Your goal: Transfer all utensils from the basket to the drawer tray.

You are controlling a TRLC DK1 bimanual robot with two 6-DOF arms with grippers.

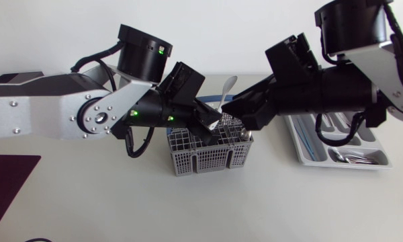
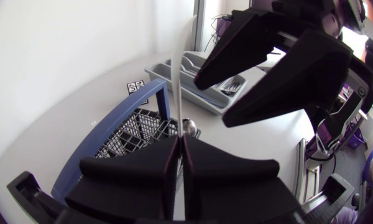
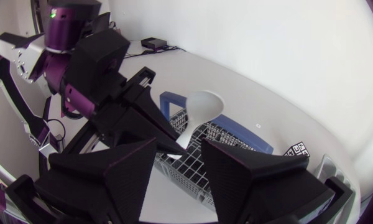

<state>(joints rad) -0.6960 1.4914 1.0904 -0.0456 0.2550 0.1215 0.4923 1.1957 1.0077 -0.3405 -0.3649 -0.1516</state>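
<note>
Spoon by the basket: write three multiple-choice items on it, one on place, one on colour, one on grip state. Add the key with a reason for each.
1. Where is the spoon relative to the basket?
A. lying flat inside it
B. held up above it
C. under it

2. What colour is the spoon?
A. white
B. black
C. red

3. Which gripper is shut on the spoon?
A. the left gripper
B. the right gripper
C. neither

Key:
1 B: the head view shows its bowl raised over the basket's rim.
2 A: its bowl and handle are white in every view.
3 A: the left wrist view shows the thin handle pinched between the left jaws, while the right jaws stand wide apart.
</note>
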